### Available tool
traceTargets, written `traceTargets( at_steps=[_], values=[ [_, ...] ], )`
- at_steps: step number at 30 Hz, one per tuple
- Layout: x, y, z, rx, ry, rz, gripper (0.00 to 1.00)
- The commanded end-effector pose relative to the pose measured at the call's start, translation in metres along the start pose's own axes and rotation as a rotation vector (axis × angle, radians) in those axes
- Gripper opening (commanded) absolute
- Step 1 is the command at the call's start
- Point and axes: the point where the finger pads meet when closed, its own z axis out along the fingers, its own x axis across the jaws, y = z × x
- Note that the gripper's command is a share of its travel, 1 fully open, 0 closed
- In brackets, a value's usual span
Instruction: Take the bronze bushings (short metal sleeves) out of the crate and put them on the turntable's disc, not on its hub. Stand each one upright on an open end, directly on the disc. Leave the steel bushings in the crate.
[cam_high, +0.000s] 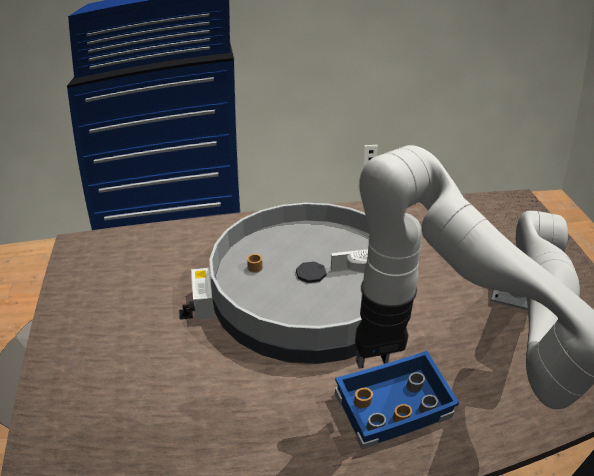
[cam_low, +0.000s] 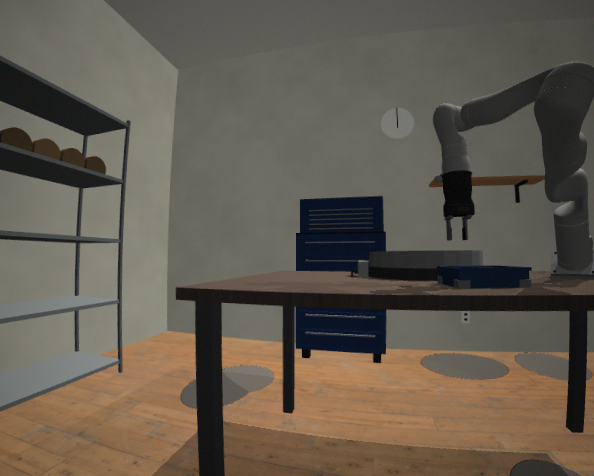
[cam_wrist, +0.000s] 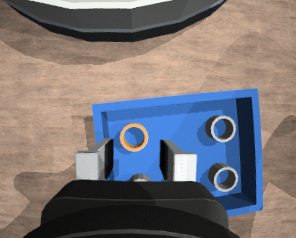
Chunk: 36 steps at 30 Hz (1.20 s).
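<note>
Fingers (cam_high: 372, 359) (cam_low: 457, 239) parted, nothing grasped, above crate (cam_high: 397, 431) (cam_low: 484, 284) (cam_wrist: 175, 98). One bronze bushing (cam_high: 254, 265) upright on disc (cam_high: 280, 300); two bronze, three steel in crate.

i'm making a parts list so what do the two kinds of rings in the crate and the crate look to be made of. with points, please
Orange rings (cam_high: 363, 404) (cam_wrist: 125, 146): probably bronze, from the warm copper-brown color.
Grey rings (cam_high: 416, 388) (cam_wrist: 212, 134): likely steel, plain grey.
Crate (cam_high: 395, 434) (cam_low: 492, 280) (cam_wrist: 175, 98): blue, perhaps plastic; painted metal is possible.

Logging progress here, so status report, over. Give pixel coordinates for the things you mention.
Gripper (cam_high: 373, 364) (cam_low: 457, 239) (cam_wrist: 136, 153) open, above crate (cam_high: 396, 429) (cam_low: 492, 278) (cam_wrist: 175, 99). One bronze bushing (cam_high: 255, 264) upright on disc (cam_high: 280, 305); two bronze in crate. Steel bushings (cam_high: 376, 421) (cam_wrist: 222, 129) near them.
</note>
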Motion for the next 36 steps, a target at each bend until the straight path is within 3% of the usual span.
traceTargets(
  at_steps=[1,17,36],
  values=[
    [0.001,-0.003,0.009,0.006,0.001,-0.002,0.76],
    [-0.001,-0.003,0.065,0.005,-0.003,-0.002,0.76],
    [-0.003,-0.003,0.069,0.005,-0.006,-0.004,0.76]
  ],
)
